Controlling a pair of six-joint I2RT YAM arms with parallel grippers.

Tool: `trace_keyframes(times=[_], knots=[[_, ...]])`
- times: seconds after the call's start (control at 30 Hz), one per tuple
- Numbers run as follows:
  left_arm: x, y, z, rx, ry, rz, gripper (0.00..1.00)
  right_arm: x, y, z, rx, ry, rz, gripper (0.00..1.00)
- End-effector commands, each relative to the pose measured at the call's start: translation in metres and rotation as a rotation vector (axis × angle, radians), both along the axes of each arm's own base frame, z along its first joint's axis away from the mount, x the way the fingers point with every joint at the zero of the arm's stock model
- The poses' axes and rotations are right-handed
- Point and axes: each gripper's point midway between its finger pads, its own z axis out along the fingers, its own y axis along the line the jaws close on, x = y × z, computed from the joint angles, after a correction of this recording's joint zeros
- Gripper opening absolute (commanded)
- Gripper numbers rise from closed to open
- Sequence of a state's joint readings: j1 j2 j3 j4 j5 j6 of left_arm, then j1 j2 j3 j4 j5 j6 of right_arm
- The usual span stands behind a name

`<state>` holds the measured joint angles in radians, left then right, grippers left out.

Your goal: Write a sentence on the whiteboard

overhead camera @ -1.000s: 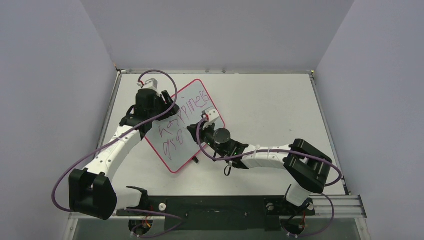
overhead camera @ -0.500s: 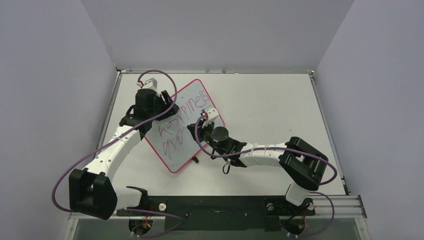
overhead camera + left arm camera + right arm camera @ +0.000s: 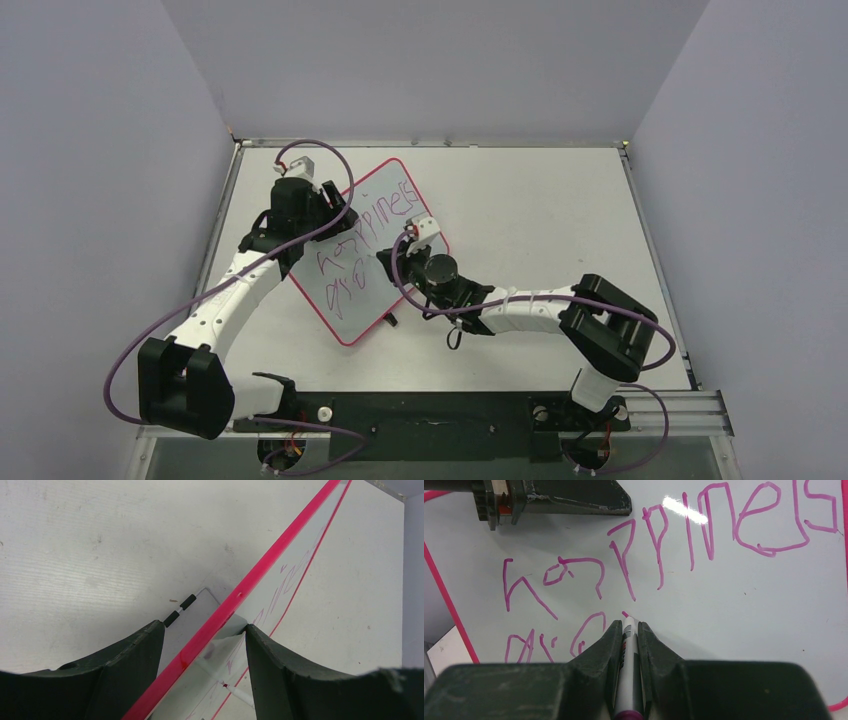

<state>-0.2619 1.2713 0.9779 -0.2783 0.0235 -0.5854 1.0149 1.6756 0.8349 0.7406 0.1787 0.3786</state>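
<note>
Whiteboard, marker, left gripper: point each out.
whiteboard [image 3: 352, 315], top external view, bare white area near its lower corner.
marker [image 3: 629, 680], right wrist view, white barrel behind the tip.
left gripper [image 3: 202, 629], left wrist view, midway between its fingertips, over the pink frame.

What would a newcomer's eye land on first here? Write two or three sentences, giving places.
The sentence, a purple scrawl starting "happiness", crosses the whiteboard, left of centre in the top view. The right fingers pinch a marker, its tip at the second line. The left fingers straddle the board's pink frame.
</note>
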Motion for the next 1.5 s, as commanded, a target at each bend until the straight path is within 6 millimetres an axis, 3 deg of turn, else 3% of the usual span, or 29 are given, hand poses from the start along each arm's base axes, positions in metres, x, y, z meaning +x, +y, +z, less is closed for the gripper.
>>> trace_keyframes(times=[0.0,0.2,0.5,0.93,1.17,1.47], knots=[[0.000,-0.001,0.008,0.053,-0.036,-0.053,0.46,0.001,-0.018,-0.018,-0.063,0.044,-0.050,0.00],[0.000,-0.001,0.009,0.051,-0.040,-0.053,0.46,0.003,-0.025,-0.021,-0.090,0.052,-0.081,0.00],[-0.001,-0.001,0.007,0.050,-0.041,-0.054,0.46,0.011,-0.025,-0.010,-0.092,0.036,-0.102,0.00],[-0.002,-0.001,0.008,0.050,-0.043,-0.054,0.46,0.044,-0.019,0.013,-0.063,0.019,-0.124,0.00],[-0.002,-0.001,0.007,0.050,-0.042,-0.056,0.46,0.043,-0.021,0.004,-0.066,0.038,-0.120,0.00],[-0.001,-0.001,0.008,0.050,-0.043,-0.055,0.46,0.028,-0.039,-0.015,-0.054,0.086,-0.127,0.00]])
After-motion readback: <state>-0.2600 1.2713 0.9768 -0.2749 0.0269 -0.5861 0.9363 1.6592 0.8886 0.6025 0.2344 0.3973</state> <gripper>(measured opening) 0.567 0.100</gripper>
